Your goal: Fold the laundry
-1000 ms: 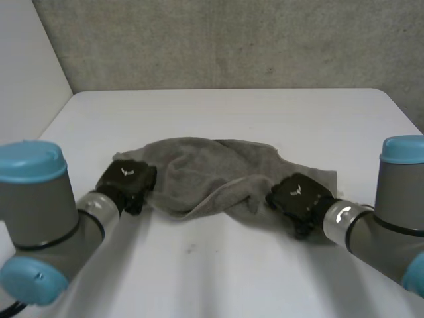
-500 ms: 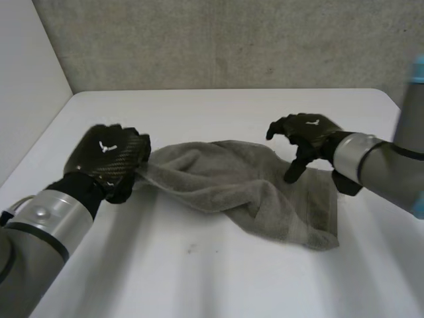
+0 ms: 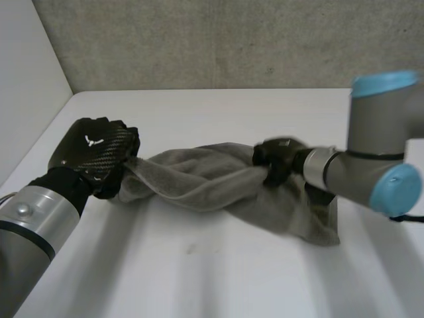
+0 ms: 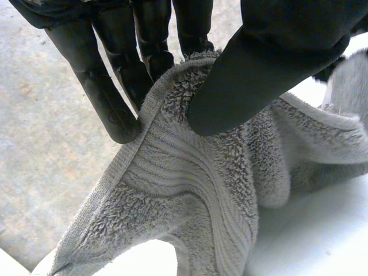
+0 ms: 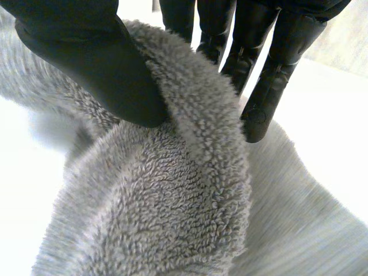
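**Both hands had the towel pinched, flattening was up next**

Starting at the fingers: on your left hand (image 4: 276, 57) the thumb was pressing the banded hem of the rumpled grey terry-cloth towel (image 4: 190, 190) against the fingers (image 4: 115, 86). That was a proper pinch right on the edge, at the towel's left end. Same deal on your right hand (image 5: 86, 63), where the thumb was clamped over a thick rolled lip of pile with the fingers (image 5: 264, 75) behind it. I couldn't tell if that was a true corner or just a bunched bit of the far edge.

Further out, in the head view, the towel hung roped and twisted between the two hands. Its right-hand part trailed down and lay in a heap on the white table (image 3: 218, 265) under your right arm.

My read is that you were at the grab-and-straighten step, with no actual fold made yet. The next move probably called for pulling the hands apart to take the twist out, then laying the towel flat. I'd check that right-hand grip first, because if it wasn't a corner the towel would spread out lopsided.

The cloth looked thick, fluffy and floppy, so it'd likely sag wherever it wasn't held.
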Controlling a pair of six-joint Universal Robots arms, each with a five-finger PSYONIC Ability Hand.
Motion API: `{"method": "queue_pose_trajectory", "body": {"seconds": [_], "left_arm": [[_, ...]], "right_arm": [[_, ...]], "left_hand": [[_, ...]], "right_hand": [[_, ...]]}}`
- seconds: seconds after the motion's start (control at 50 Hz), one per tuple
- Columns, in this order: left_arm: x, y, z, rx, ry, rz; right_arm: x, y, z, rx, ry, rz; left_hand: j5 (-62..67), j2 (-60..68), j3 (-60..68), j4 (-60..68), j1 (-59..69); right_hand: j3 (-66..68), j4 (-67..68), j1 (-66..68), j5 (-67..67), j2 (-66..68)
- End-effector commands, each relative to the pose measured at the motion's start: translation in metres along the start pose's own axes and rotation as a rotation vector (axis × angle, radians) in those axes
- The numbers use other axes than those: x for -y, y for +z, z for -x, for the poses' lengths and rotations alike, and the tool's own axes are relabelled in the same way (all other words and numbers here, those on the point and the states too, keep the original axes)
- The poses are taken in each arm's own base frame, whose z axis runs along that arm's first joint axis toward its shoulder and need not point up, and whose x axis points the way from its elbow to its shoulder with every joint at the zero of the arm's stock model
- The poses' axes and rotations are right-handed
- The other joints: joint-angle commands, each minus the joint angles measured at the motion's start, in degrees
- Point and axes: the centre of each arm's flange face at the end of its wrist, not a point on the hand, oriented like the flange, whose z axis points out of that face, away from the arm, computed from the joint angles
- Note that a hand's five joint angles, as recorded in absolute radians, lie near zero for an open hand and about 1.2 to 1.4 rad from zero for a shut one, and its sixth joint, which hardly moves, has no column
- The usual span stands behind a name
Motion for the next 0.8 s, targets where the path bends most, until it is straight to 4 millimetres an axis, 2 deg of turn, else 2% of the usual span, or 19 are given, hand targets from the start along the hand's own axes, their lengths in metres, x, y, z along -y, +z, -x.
{"method": "queue_pose_trajectory", "body": {"seconds": [0.02, 0.12, 0.18, 0.3, 0.38, 0.42, 0.44, 0.48, 0.5, 0.52, 0.54, 0.58, 0.6, 0.64, 0.66, 0.68, 0.7, 0.74, 0.8], "left_arm": [[0.002, 0.008, 0.016, 0.056, 0.01, -0.003], [-0.009, 0.013, 0.027, 0.087, 0.027, 0.044], [-0.017, 0.012, 0.024, 0.063, 0.033, 0.087], [-0.068, 0.021, -0.003, -0.129, -0.003, 0.337], [-0.091, 0.035, -0.013, -0.194, 0.025, 0.433], [-0.105, 0.063, -0.013, -0.209, 0.103, 0.452], [-0.105, 0.063, -0.013, -0.209, 0.103, 0.452], [-0.098, 0.096, -0.004, -0.167, 0.193, 0.391], [-0.098, 0.096, -0.004, -0.167, 0.193, 0.39], [-0.084, 0.113, 0.004, -0.122, 0.229, 0.331], [-0.084, 0.113, 0.004, -0.122, 0.23, 0.33], [-0.033, 0.15, 0.027, 0.008, 0.289, 0.111], [-0.033, 0.15, 0.027, 0.009, 0.29, 0.11], [0.043, 0.175, 0.054, 0.18, 0.323, -0.205], [0.043, 0.175, 0.054, 0.181, 0.323, -0.207], [0.08, 0.178, 0.066, 0.265, 0.329, -0.359], [0.081, 0.178, 0.066, 0.266, 0.329, -0.36], [0.128, 0.176, 0.083, 0.406, 0.327, -0.577], [0.144, 0.172, 0.088, 0.465, 0.321, -0.676]], "right_arm": [[0.051, -0.061, -0.009, -0.082, -0.079, -0.176], [0.04, -0.09, -0.005, -0.085, -0.217, -0.078], [0.021, -0.105, 0.007, -0.036, -0.327, 0.046], [-0.024, -0.121, 0.026, 0.118, -0.497, 0.298], [-0.034, -0.112, 0.024, 0.14, -0.544, 0.336], [-0.035, -0.089, 0.009, 0.089, -0.563, 0.355], [-0.035, -0.088, 0.009, 0.089, -0.563, 0.355], [-0.019, -0.065, -0.009, -0.027, -0.615, 0.31], [-0.019, -0.065, -0.009, -0.028, -0.615, 0.31], [-0.004, -0.056, -0.017, -0.104, -0.647, 0.251], [-0.003, -0.056, -0.017, -0.104, -0.647, 0.251], [0.051, -0.042, -0.032, -0.303, -0.711, 0.023], [0.051, -0.042, -0.032, -0.304, -0.712, 0.021], [0.12, -0.045, -0.04, -0.517, -0.726, -0.319], [0.12, -0.045, -0.04, -0.517, -0.726, -0.321], [0.15, -0.054, -0.04, -0.6, -0.718, -0.493], [0.151, -0.054, -0.04, -0.601, -0.718, -0.495], [0.19, -0.078, -0.037, -0.719, -0.719, -0.776], [0.201, -0.096, -0.032, -0.783, -0.736, -0.921]], "left_hand": [[10.8, 10.3, 10.4, 10.3, 12.7], [10.8, 10.3, 10.4, 10.3, 12.7], [10.8, 10.3, 10.4, 10.3, 12.7], [10.8, 10.3, 10.4, 10.3, 12.7], [10.8, 10.3, 10.4, 10.3, 12.7], [10.8, 10.3, 10.4, 10.3, 12.7], [10.8, 10.3, 10.4, 10.3, 12.7], [10.8, 10.3, 10.4, 10.3, 12.7], [10.8, 10.3, 10.4, 10.3, 12.7], [10.8, 10.3, 10.4, 10.3, 12.7], [10.8, 10.3, 10.4, 10.3, 12.7], [10.8, 10.3, 10.4, 10.3, 12.7], [10.8, 10.3, 10.4, 10.3, 12.7], [10.8, 10.3, 10.4, 10.3, 12.7], [10.8, 10.3, 10.4, 10.3, 12.7], [10.8, 10.3, 10.4, 10.3, 12.7], [10.8, 10.3, 10.4, 10.3, 12.7], [10.8, 10.3, 10.4, 10.3, 12.7], [10.8, 10.3, 10.4, 10.3, 12.7]], "right_hand": [[12.8, 12.0, 24.7, 14.5, 12.9], [12.8, 12.0, 24.7, 14.5, 12.9], [12.8, 12.0, 24.7, 14.5, 12.9], [12.8, 12.0, 24.7, 14.5, 12.9], [12.8, 12.0, 24.7, 14.5, 12.9], [12.8, 12.0, 24.7, 14.5, 12.9], [12.8, 12.0, 24.7, 14.5, 12.9], [12.8, 12.0, 24.7, 14.5, 12.9], [12.8, 12.0, 24.7, 14.5, 12.9], [12.8, 12.0, 24.7, 14.5, 12.9], [12.8, 12.0, 24.7, 14.5, 12.9], [12.8, 12.0, 24.7, 14.5, 12.9], [12.8, 12.0, 24.7, 14.5, 12.9], [12.8, 12.0, 24.7, 14.5, 12.9], [12.8, 12.0, 24.7, 14.5, 12.9], [12.8, 12.0, 24.7, 14.5, 12.9], [12.8, 12.0, 24.7, 14.5, 12.9], [12.8, 12.0, 24.7, 14.5, 12.9], [12.8, 12.0, 24.7, 14.5, 12.9]]}}
